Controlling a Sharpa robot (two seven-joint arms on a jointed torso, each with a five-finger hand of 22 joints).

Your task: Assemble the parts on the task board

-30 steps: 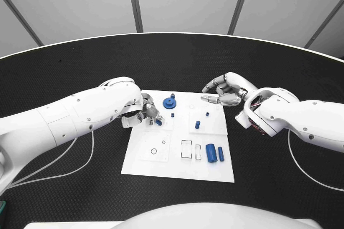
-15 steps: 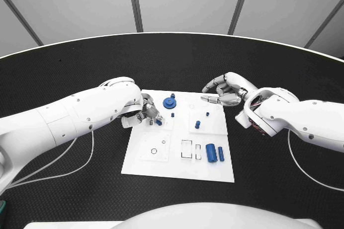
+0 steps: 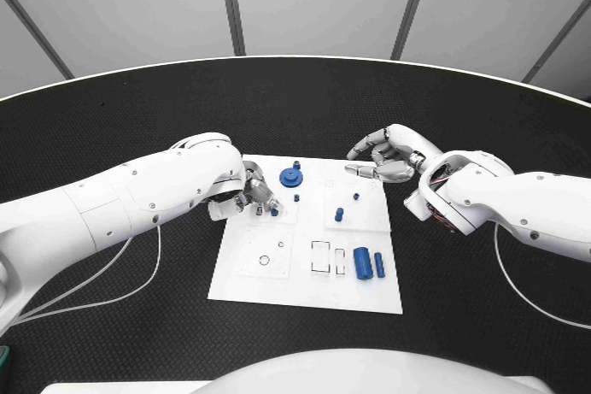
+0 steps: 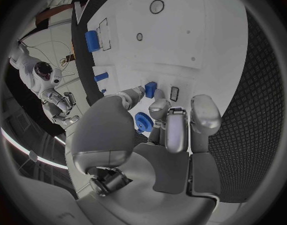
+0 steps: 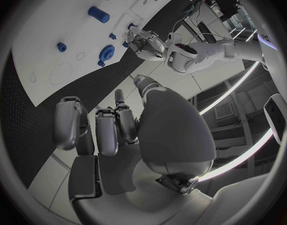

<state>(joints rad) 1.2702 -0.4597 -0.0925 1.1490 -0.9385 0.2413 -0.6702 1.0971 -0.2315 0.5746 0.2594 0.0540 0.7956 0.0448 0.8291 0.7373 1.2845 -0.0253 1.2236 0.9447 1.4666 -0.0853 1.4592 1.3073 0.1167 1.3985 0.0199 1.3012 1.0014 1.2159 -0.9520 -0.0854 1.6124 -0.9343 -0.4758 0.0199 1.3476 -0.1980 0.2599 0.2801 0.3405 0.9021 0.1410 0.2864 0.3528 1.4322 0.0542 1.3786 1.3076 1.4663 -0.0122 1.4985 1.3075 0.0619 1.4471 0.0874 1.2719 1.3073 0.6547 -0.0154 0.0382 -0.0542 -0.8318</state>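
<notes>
We are at the placing of a small blue part point(image 4: 150, 89), which our left hand point(image 3: 253, 194) pinches between thumb and a fingertip, low over the left side of the board point(image 3: 308, 287), near its far corner; the other fingers are curled beside it. In the left wrist view a small rectangular slot point(image 4: 174, 93) lies just beside the part, and we judge that this is the seat we aim at, though we cannot tell for sure whether the part already touches the board. To do this step well, we should first turn the part so that its long side agrees with the slot, then lower it straight down and slowly, without pushing sideways, because the board lies loose on the worktop point(image 3: 148, 326) and may slide. We should let go only when the part sits flat and does not rock. The blue gear point(image 3: 290, 177) stands just beside our fingers, so we must keep the hand from knocking it when we open and pull away. Our right hand point(image 3: 392, 155) hovers at the far right corner of the board, its fingers curled in and holding nothing; it could press on the board's edge to steady it, if needed. Other parts wait: a short peg point(image 3: 339, 214) in the middle, and a thick cylinder point(image 3: 362, 263) with a thin one point(image 3: 379, 265) close beside it, near the right edge.
</notes>
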